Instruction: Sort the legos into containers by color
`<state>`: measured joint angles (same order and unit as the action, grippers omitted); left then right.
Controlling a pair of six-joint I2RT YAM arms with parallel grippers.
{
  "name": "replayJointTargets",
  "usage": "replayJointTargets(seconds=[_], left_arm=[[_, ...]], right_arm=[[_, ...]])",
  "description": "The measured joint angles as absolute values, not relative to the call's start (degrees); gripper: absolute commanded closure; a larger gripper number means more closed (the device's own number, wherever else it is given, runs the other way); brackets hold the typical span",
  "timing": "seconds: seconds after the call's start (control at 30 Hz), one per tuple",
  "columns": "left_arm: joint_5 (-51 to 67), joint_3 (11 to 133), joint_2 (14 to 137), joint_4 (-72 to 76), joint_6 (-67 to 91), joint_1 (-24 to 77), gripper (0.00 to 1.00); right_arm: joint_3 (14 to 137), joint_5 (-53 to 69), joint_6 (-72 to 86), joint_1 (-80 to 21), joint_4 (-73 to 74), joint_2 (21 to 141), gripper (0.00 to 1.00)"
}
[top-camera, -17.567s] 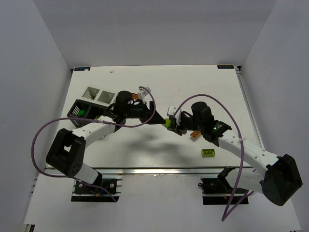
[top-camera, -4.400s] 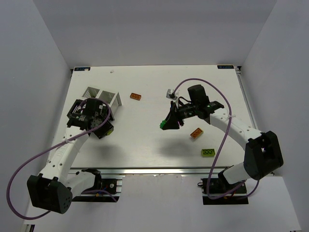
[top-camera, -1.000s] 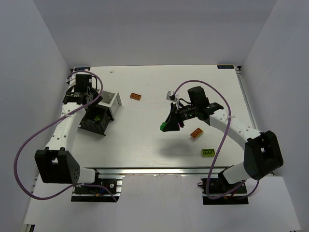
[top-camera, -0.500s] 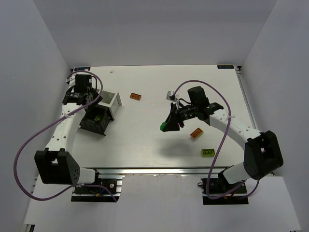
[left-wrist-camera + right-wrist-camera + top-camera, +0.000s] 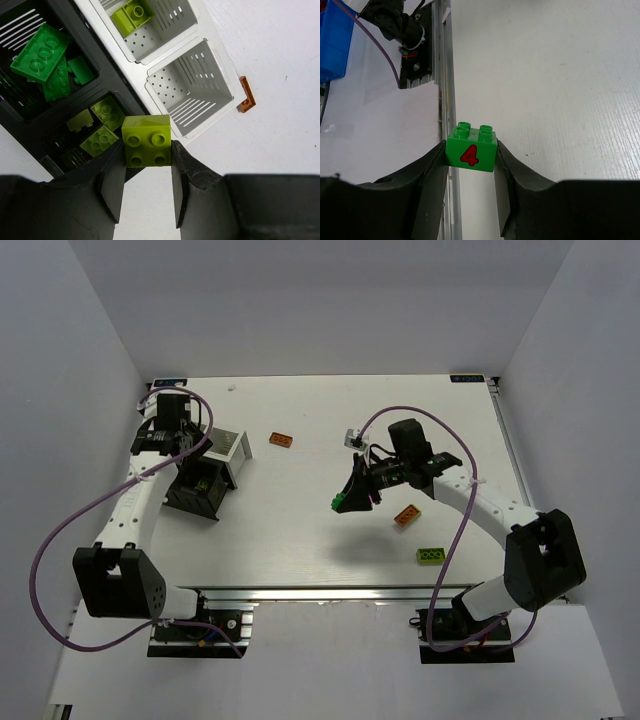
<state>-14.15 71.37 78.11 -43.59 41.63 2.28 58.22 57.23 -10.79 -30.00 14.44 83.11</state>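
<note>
**Lime brick over the boxes, drop coming up**

My left jaws are clamped on a lime brick (image 5: 146, 140), studs up toward the wrist camera. It hangs over the black container (image 5: 107, 65), right by its border with the white container (image 5: 170, 54). The black compartment nearest my jaws holds lime bricks (image 5: 100, 141); the one beyond holds dark green bricks (image 5: 42, 55).

So this is the placing step, I reckon: nudge on over the lime bricks in the far white compartment, clear of the wall, then part the jaws. Careful, an empty white compartment sits just beside.

My right jaws grip a dark green brick marked 4 (image 5: 470, 148), above the middle of the bench (image 5: 300, 540), well apart from the containers. It goes with the dark greens next.

An orange brick (image 5: 281, 439), a second orange brick (image 5: 406, 515) and a loose lime brick (image 5: 431, 555) lie on the bench.
</note>
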Motion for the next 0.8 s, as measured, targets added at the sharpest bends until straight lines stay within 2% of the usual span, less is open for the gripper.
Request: replayJointTargets(seconds=[0.37,0.8], left_arm=[[-11.2,76.6,86.5,-43.5,44.2,-1.6,1.00],[-10.3,78.6,87.2,-43.7,45.5,-3.2,1.00]], right_arm=[[58.2,57.9,-10.8,-30.0,14.4,83.6,1.00],[58.2,58.2,-10.7,-30.0,14.4,83.7,1.00]])
